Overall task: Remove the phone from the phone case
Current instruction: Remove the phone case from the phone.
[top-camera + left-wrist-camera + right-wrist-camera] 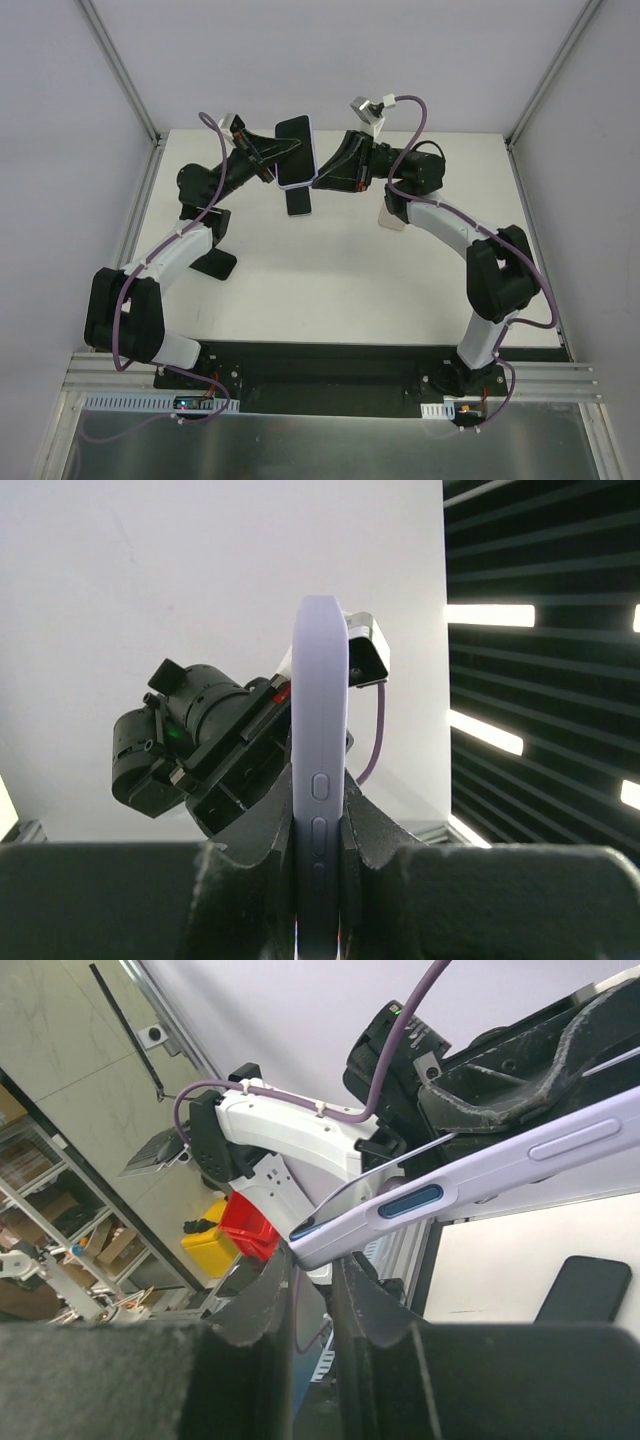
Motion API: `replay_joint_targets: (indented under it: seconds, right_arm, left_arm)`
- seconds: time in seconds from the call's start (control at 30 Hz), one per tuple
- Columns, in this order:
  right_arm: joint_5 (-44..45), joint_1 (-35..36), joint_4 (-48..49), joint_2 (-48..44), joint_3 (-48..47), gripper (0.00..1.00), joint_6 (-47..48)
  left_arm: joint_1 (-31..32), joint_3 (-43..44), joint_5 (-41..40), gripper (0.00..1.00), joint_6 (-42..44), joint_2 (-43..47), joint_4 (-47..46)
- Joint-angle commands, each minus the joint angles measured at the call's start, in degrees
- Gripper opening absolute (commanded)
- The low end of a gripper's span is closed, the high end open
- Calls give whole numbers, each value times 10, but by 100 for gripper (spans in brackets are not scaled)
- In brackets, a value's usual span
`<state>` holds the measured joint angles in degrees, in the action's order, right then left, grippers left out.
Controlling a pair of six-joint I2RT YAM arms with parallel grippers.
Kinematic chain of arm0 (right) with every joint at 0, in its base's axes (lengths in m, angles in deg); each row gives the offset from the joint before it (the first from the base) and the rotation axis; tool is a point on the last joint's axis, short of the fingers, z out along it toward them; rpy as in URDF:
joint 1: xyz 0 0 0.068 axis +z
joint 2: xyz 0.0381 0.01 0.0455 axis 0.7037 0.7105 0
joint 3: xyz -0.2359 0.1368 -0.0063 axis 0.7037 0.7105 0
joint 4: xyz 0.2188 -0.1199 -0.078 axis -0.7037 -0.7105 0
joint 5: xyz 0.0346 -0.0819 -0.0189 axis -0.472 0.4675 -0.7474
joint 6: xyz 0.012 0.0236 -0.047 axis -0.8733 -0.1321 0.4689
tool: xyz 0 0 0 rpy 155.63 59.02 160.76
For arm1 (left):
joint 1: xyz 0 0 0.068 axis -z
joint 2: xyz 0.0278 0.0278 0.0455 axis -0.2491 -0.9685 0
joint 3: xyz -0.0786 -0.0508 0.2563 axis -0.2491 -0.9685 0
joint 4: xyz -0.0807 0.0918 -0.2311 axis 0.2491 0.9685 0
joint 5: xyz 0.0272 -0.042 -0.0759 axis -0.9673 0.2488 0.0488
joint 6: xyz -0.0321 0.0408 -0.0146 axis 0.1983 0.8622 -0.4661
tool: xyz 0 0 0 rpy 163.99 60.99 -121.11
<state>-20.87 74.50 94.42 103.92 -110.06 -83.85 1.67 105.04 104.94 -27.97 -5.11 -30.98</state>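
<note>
Loads of room here: the table [350,290] below has just a few phones on it and the walls [60,100] are well apart from both arms. The phone case [320,730] is hanging in mid-air, upper centre of the top view, with the phone [294,150] looking seated inside. The left gripper [320,850] is clamping it front-to-back, and the right gripper [310,1290] is pinching a corner. I'd be peeling that corner slowly, not yanking.

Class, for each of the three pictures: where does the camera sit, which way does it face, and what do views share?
Top: above and behind, looking down on the table; both arms show.
Left wrist: looks along the left gripper at the phone, edge-on; its fingers show.
Right wrist: looks along the right gripper; its fingers show.
Shared: the phone, in all three.
</note>
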Motion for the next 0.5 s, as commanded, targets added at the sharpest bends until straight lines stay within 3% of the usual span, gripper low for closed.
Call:
replay_joint_targets:
  seconds: [0.0,0.47]
  right_arm:
    - [117,-35,-35,63,18,1,100]
    - [182,-39,-171,67,38,1,149]
  left_arm:
    - [57,21,109,0,-204,61,-297]
    - [64,29,113,0,-185,59,-293]
